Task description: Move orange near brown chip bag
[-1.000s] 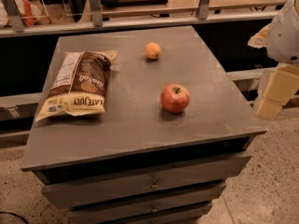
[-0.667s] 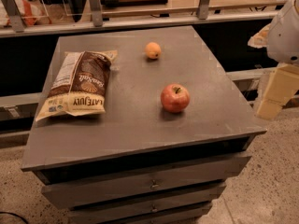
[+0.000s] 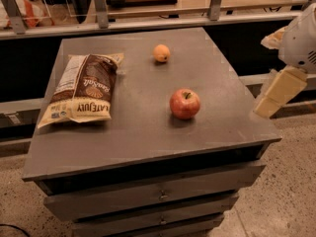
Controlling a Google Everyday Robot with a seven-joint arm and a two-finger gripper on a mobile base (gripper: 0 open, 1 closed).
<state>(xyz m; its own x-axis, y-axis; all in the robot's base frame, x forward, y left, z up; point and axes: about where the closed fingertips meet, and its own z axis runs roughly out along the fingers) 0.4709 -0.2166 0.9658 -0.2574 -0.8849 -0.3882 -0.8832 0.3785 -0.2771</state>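
The orange [image 3: 161, 53] is small, round and yellow-orange. It sits on the grey table [image 3: 143, 132] near the far edge, right of the middle. The brown chip bag [image 3: 83, 88] lies flat on the left side of the table, with cream lettering and a white label. The orange is a short way right of the bag's far corner and does not touch it. My gripper [image 3: 279, 93] hangs at the right edge of the view, off the table's right side, level with the apple and well away from the orange. It holds nothing that I can see.
A shiny red apple [image 3: 185, 103] with a stem stands right of the table's middle, between the gripper and the bag. The table top is a cabinet with drawers [image 3: 160, 195] below. A railing and shelf [image 3: 148, 21] run behind the far edge.
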